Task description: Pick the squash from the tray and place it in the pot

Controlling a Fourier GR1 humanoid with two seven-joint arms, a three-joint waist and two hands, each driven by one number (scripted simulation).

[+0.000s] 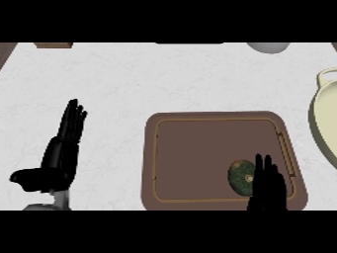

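My right hand (268, 187) is open beside the squash (238, 177), so I should wrap round its middle before lifting.

Cannot see the right side of the squash (237, 177), covered by the straight fingers of the right hand (267, 190), nor tell whether those fingers touch it or hang above it. Cut off at the lower edge just below those fingers: the right wrist and forearm. Right of the fingertips, only the left part of the pot (334, 121) in view; far beyond them, at the top edge, slivers of a grey round thing (267, 47) and a brown block (53, 45), too clipped to name.
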